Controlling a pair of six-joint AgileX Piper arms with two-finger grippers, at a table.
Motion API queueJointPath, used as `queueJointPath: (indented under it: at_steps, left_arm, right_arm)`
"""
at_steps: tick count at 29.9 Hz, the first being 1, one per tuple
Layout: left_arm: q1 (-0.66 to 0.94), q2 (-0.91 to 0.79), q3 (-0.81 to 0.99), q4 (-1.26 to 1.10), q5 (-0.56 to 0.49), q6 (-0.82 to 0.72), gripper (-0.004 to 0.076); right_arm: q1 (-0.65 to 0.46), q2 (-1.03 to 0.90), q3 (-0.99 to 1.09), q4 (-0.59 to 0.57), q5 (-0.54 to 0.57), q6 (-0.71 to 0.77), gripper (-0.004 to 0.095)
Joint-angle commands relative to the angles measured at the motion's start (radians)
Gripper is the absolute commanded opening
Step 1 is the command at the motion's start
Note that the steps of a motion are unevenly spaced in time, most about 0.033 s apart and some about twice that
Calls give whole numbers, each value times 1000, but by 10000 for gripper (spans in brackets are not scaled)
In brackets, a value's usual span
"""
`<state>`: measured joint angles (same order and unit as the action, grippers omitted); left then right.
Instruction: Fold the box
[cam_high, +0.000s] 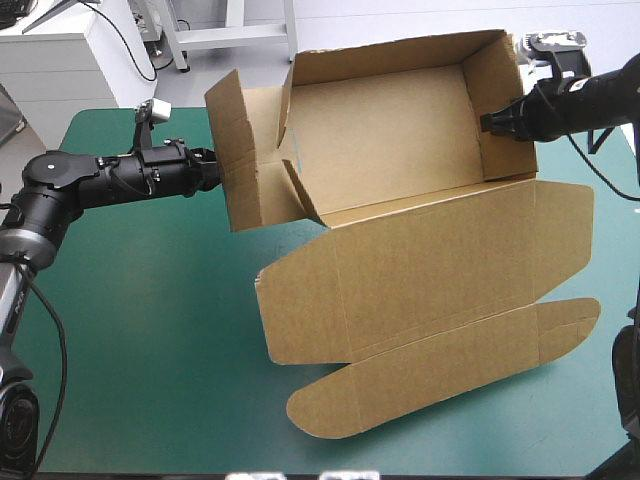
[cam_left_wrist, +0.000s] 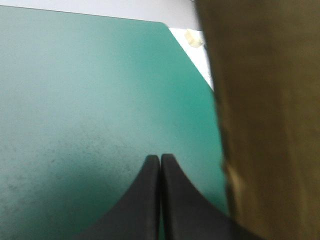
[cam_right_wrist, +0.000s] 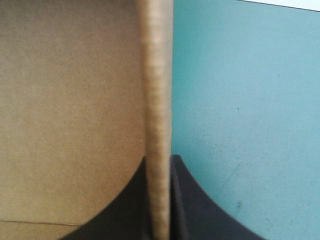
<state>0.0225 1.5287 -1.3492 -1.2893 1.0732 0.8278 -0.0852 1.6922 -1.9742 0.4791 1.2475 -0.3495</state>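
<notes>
The brown box (cam_high: 390, 130) sits far on the table (cam_high: 150, 330), its lid spread nearward. The right gripper (cam_high: 492, 122) pinches its right wall. The left gripper (cam_high: 213, 168), fingers together and empty, lies just outside its left flap.

box (cam_high: 330, 205) on table (cam_high: 150, 330) — tray (cam_high: 390, 130) behind, lid (cam_high: 440, 290) before

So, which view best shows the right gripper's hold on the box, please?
The right wrist view: a wall of the box stands clamped in the right gripper. The high view shows that grip from afar; the left wrist view shows only board beside the left gripper.
</notes>
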Motion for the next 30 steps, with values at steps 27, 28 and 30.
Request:
queueJointPath:
  at_steps: [27,28,30]
  left_arm:
    - [0,-38,-24,-234,218,94,558]
    - [0,-38,-24,-234,218,94,558]
    - [-1,-38,-24,-236,218,96,558]
  right_arm:
    - [263,-15,-33,-227,-160,235,-17]
    - [263,-15,-33,-234,-161,238,-17]
    - [274,-15,-33,-242,-166,240,-17]
